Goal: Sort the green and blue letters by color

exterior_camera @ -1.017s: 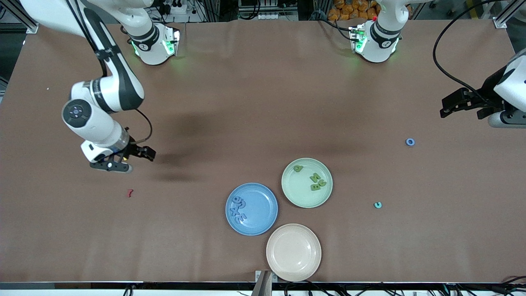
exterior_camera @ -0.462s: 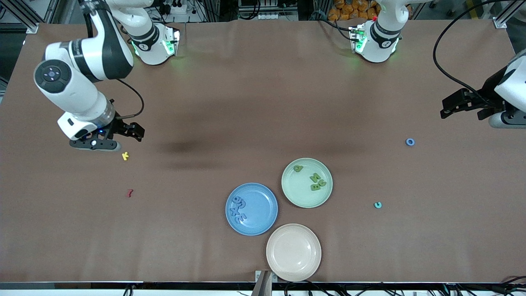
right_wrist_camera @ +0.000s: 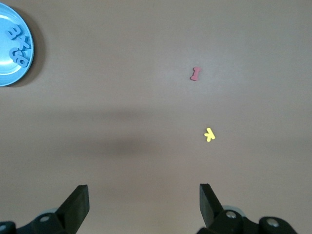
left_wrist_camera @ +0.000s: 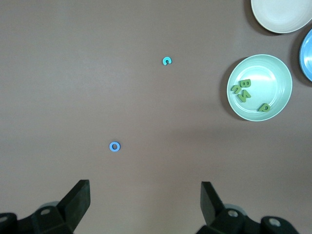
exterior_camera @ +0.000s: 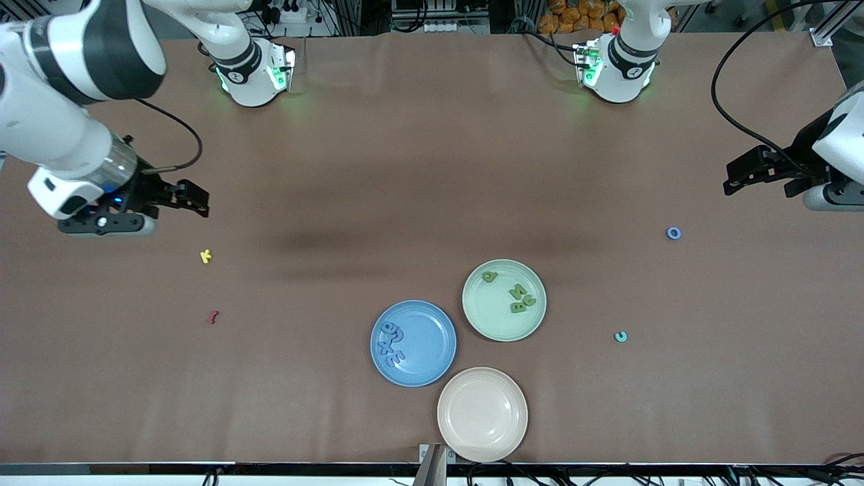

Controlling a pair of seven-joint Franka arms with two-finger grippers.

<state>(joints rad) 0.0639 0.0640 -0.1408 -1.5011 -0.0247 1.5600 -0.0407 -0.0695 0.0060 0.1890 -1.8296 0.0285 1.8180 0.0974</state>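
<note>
Several blue letters [exterior_camera: 391, 344] lie on the blue plate [exterior_camera: 432, 337], and several green letters [exterior_camera: 518, 299] on the green plate [exterior_camera: 489, 314]. A blue ring-shaped letter [exterior_camera: 673, 233] lies alone on the table toward the left arm's end. A teal c-shaped letter [exterior_camera: 620, 336] lies nearer the front camera. My left gripper [exterior_camera: 739, 177] hangs open and empty over bare table close to the blue ring [left_wrist_camera: 114, 146]. My right gripper [exterior_camera: 192, 197] is open and empty over bare table at the right arm's end, near a yellow letter [exterior_camera: 206, 256].
A dark red letter [exterior_camera: 213, 316] lies nearer the front camera than the yellow one. An empty beige plate [exterior_camera: 482, 414] sits at the table's front edge, beside the blue plate. The right wrist view shows the yellow letter [right_wrist_camera: 209, 134], the red letter [right_wrist_camera: 195, 73] and the blue plate [right_wrist_camera: 6, 73].
My right arm has lifted and swung toward its end of the table, uncovering the yellow letter. The left arm has not moved.
</note>
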